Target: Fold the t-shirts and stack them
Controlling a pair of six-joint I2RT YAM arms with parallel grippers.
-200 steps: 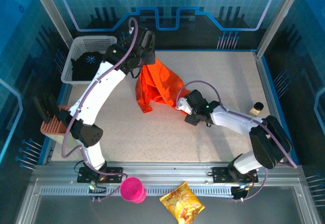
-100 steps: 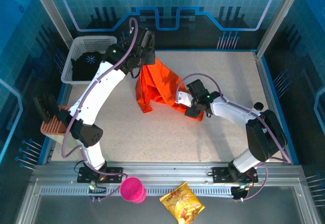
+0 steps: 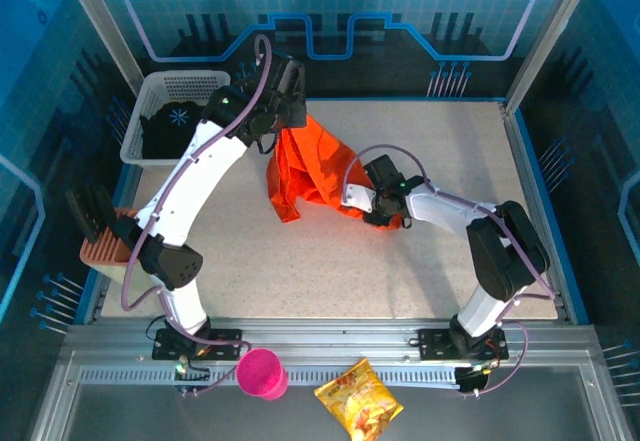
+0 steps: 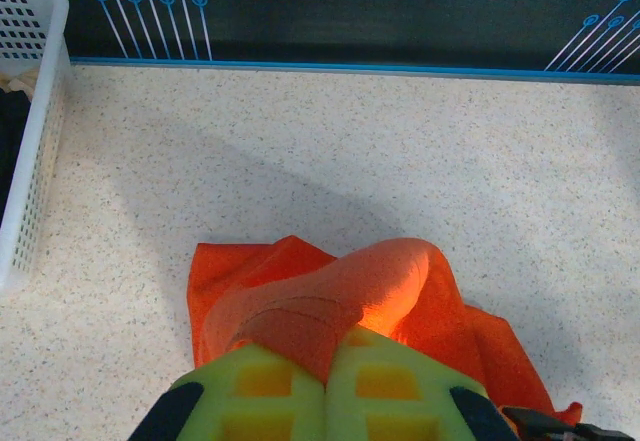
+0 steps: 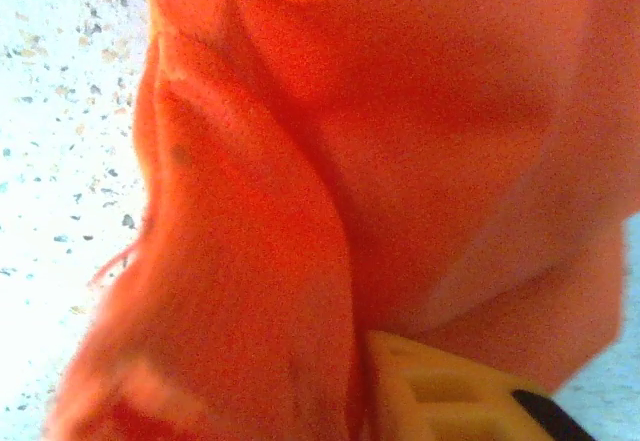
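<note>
The right arm has swung in across the speckled table, burying the right gripper in the near edge of the crumpled bright-orange cloth t-shirt mid-table, jaws hidden by cloth, while the unmoved left gripper pinches its far end.

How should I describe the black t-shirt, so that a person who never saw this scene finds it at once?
Look to the far left corner of the table, where a white mesh basket stands. The black t-shirt lies bunched inside it. Its dark colour and small pale-blue snowflake print set it apart from the plain orange t-shirt out on the table.
</note>
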